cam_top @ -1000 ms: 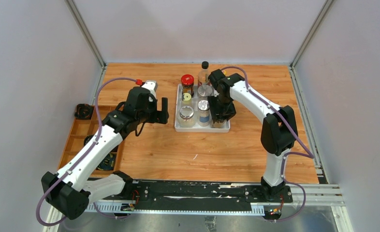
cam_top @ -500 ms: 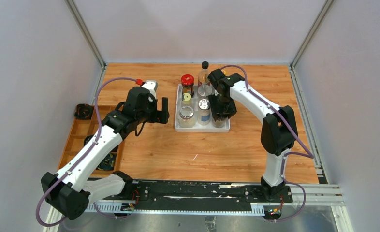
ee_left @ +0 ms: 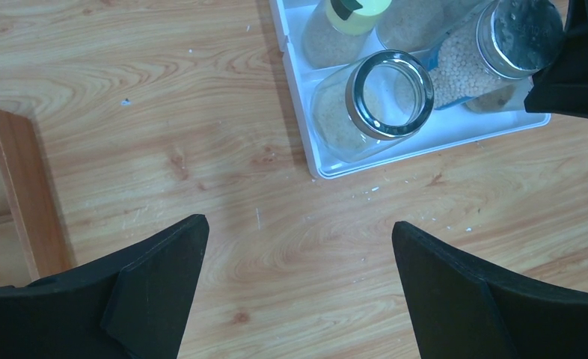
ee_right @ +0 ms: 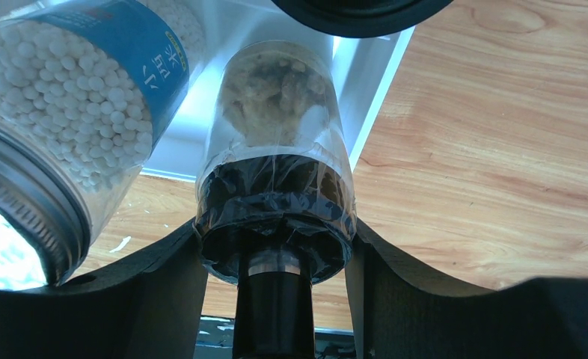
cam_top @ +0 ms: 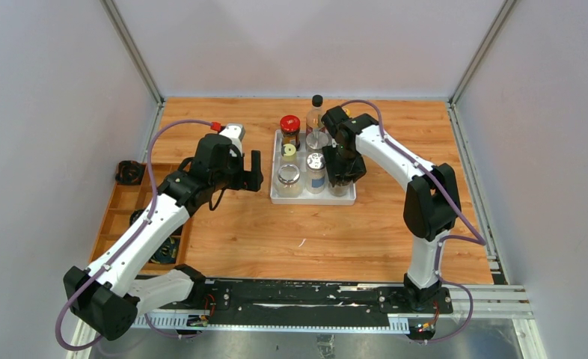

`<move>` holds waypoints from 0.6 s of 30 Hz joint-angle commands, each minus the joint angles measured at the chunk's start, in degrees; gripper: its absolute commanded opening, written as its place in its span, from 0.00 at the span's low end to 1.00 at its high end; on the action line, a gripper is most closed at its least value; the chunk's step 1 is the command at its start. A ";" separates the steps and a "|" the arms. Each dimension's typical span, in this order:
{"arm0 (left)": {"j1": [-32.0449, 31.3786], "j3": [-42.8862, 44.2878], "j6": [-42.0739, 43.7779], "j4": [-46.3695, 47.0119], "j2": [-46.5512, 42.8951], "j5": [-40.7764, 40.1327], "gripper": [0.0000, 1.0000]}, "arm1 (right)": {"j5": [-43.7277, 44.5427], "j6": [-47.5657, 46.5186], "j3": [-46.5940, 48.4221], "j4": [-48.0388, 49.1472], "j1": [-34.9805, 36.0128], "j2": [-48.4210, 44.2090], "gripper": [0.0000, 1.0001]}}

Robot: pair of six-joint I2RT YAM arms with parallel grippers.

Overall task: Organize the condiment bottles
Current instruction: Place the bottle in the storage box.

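A white tray (cam_top: 276,200) holds several condiment bottles: a red-capped jar (cam_top: 290,124), a tall clear bottle with a black cap (cam_top: 317,105), a yellow-capped bottle (cam_top: 289,152), a silver-rimmed jar (cam_top: 289,176) and a blue-label jar (cam_top: 316,161). My right gripper (cam_top: 342,173) stands over the tray's front right corner. In the right wrist view it (ee_right: 276,250) is shut on the black cap of a small clear jar (ee_right: 280,112), next to the blue-label jar (ee_right: 74,97). My left gripper (cam_top: 255,172) is open and empty over bare wood left of the tray (ee_left: 306,142), also seen in the left wrist view (ee_left: 298,247).
A wooden compartment box (cam_top: 130,217) lies along the left table edge; its corner shows in the left wrist view (ee_left: 14,187). A black coiled item (cam_top: 129,172) sits beside it. Grey walls close the back and sides.
My right gripper has shifted slightly toward the back over the tray's right side with the jar. The left arm has barely moved.
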 commanded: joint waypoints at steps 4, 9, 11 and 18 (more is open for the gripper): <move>0.30 -0.84 -0.13 0.99 -0.54 1.59 1.00 | 0.24 -1.08 -0.92 -0.04 0.94 -1.86 0.67; 0.31 -1.10 -0.37 1.05 -0.78 1.98 1.00 | 0.26 -1.05 -1.61 -0.10 0.94 -3.13 0.76; 0.30 -1.39 -0.52 1.27 -0.86 2.15 1.00 | 0.22 -1.11 -1.70 -0.31 0.94 -3.59 0.77; 0.31 -1.59 -0.83 1.65 -0.95 2.82 1.00 | 1.00 -1.25 -1.61 -0.36 0.94 -4.60 0.77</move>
